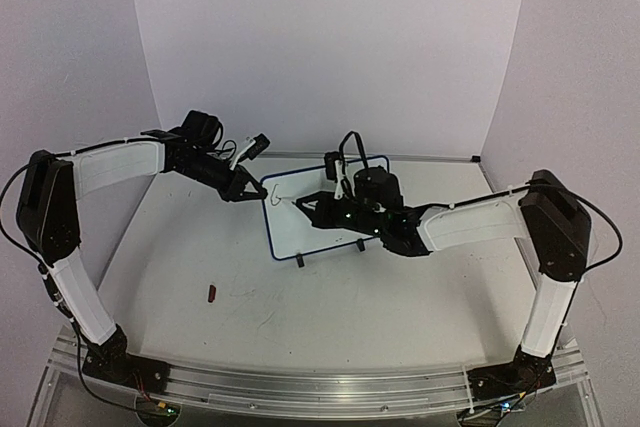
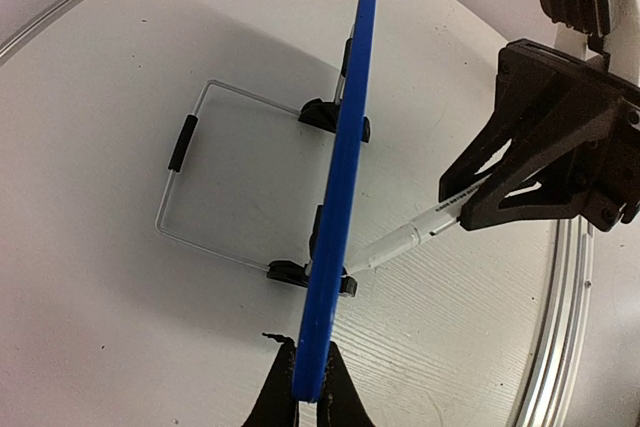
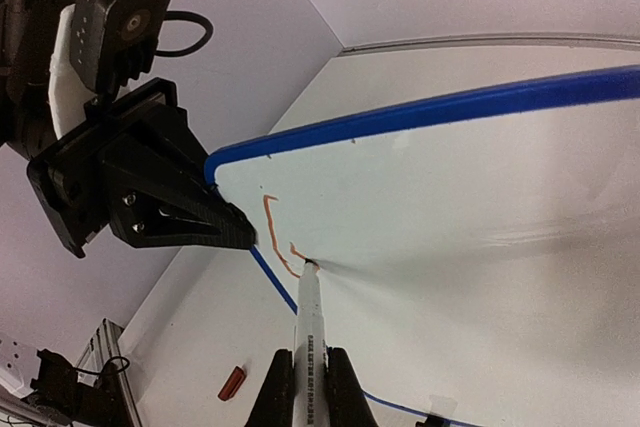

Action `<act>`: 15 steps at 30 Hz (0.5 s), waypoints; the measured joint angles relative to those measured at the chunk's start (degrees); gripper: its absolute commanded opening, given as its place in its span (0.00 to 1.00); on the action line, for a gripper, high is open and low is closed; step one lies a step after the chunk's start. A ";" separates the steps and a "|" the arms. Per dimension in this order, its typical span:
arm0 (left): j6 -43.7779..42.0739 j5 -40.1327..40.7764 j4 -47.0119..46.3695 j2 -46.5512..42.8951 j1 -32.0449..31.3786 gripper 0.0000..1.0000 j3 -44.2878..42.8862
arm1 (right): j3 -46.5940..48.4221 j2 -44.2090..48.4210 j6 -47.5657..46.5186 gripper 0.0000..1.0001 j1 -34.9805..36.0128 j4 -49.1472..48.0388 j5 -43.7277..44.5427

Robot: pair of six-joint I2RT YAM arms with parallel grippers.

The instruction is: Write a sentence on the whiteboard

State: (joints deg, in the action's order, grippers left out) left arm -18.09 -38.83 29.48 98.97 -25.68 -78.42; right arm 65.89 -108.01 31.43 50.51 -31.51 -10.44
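The whiteboard [image 1: 287,230] stands upright on its black feet at mid-table, white with a blue rim [image 2: 345,147]. My left gripper [image 1: 254,193] is shut on the rim at the board's upper left corner [image 2: 308,394]. My right gripper [image 3: 310,384] is shut on a white marker [image 3: 307,319], and the marker's tip touches the board face [image 3: 460,197] near its left edge. Of the sentence, one hooked orange-red stroke [image 3: 271,235] shows, ending at the tip. In the top view the right gripper [image 1: 304,206] sits in front of the board.
A small red marker cap [image 1: 211,294] lies on the table left of the board, also seen in the right wrist view [image 3: 231,383]. A wire stand [image 2: 196,179] props the board from behind. Purple walls close in the back and sides.
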 measured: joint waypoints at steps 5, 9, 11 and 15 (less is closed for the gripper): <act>0.01 -0.02 -0.03 0.10 -0.02 0.00 -0.10 | -2.05 1.22 0.08 0.00 0.01 -0.61 2.14; 0.01 -0.02 -0.03 0.10 -0.02 0.00 -0.10 | -2.06 1.34 0.10 0.00 0.01 -0.59 2.29; 0.01 0.00 -0.01 0.10 -0.02 0.00 -0.10 | -2.03 1.33 0.08 0.00 0.01 -0.58 2.17; 0.01 0.00 -0.01 0.10 -0.02 0.00 -0.10 | -1.57 1.31 0.08 0.00 -0.01 0.04 1.84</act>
State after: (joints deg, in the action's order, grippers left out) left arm -18.09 -38.83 29.47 99.07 -25.69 -78.52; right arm 64.32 -106.70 31.50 50.50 -31.47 -8.60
